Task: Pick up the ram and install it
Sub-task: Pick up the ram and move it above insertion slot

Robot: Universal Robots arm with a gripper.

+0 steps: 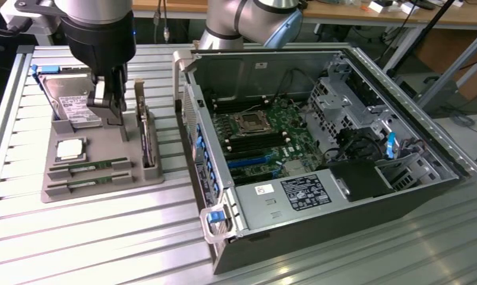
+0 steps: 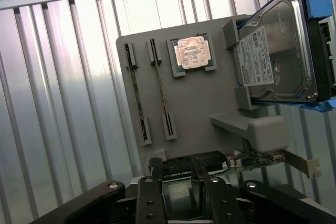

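Observation:
Two ram sticks stand on edge in slots of the grey holder tray [image 1: 103, 191]: one ram stick [image 1: 89, 166] [image 2: 161, 90] and a second ram stick [image 1: 88, 180] [image 2: 135, 95] beside it. My gripper [image 1: 114, 123] [image 2: 181, 192] hangs open over the tray's far part, between the hard drive [image 1: 70, 98] [image 2: 278, 61] and the upright expansion card [image 1: 145, 136] [image 2: 210, 162]. Its fingers [image 2: 152, 195] hold nothing and are well apart from the ram sticks. A square silver CPU [image 1: 70, 148] [image 2: 193, 52] lies between the gripper and the sticks.
The open computer case [image 1: 381, 196] lies on the exterior view's right, with its motherboard [image 1: 274, 139] and empty CPU socket [image 1: 252, 123] exposed. Drive cages and cables fill the case's right half. The slatted metal table [image 1: 79, 237] spreads around the tray.

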